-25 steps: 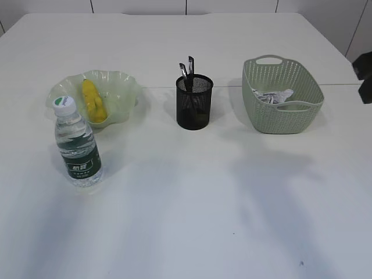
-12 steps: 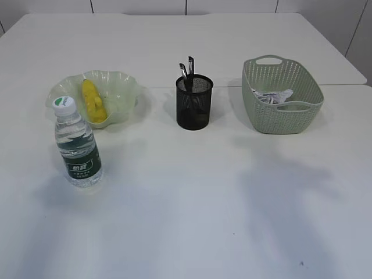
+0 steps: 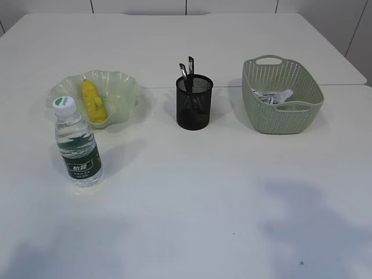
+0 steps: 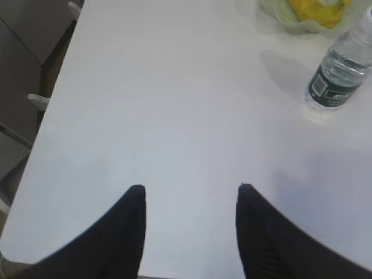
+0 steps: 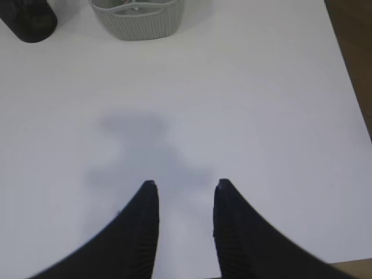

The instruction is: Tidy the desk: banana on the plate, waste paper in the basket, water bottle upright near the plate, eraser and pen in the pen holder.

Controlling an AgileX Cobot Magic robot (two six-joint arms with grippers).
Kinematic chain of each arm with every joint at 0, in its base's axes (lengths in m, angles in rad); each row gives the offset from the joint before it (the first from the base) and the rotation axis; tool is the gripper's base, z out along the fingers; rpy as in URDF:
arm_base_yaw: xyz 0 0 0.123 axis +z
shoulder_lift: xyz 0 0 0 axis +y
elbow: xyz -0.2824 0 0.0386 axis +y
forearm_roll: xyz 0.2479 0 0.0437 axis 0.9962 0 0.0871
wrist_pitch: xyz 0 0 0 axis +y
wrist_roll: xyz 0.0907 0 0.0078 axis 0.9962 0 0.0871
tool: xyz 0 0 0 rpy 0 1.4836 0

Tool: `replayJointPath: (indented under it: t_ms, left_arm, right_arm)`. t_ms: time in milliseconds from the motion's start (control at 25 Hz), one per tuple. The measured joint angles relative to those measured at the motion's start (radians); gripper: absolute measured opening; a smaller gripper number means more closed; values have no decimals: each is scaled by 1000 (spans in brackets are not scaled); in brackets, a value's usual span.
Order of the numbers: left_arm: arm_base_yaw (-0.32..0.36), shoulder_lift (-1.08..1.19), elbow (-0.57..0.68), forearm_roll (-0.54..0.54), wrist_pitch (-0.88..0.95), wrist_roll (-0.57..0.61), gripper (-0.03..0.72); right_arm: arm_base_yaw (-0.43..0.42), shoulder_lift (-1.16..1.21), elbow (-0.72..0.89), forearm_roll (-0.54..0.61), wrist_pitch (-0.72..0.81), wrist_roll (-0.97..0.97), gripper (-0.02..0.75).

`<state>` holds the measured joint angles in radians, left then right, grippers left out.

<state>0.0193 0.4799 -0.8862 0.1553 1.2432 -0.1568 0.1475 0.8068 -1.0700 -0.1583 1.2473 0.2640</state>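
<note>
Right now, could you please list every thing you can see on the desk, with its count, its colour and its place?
Plate: one, pale green, wavy rim, back left.
Banana: one, yellow, on the plate.
Water bottle: one, clear with green label and white cap, upright, in front of the plate.
Pen holder: one, black mesh, middle.
Pens: apparently two, dark, standing in the pen holder.
Basket: one, grey-green, back right.
Waste paper: white, crumpled, in the basket.
Eraser: not visible.
Left gripper: black, open, above bare table.
Right gripper: black, open, above bare table.

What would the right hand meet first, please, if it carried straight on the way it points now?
The right hand, open and empty, points over bare table; the way looks free. Far ahead, slightly left, stands the green basket, though depth is unclear.
</note>
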Motion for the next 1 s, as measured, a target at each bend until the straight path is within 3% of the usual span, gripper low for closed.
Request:
replayJointPath:
  t_ms: [200,480,1000]
  left_arm:
    - [0,-172,35,-25,24,0,361]
    - [0,-386,77,-63,27,0,362]
    - [0,-455,271,-72,31,54,424]
  right_arm:
    - [0,-189,70,-9,6,2,243]
    - [0,-470,140,73,22,2,250]
    - [0,-732,262,76,28,-101,252]
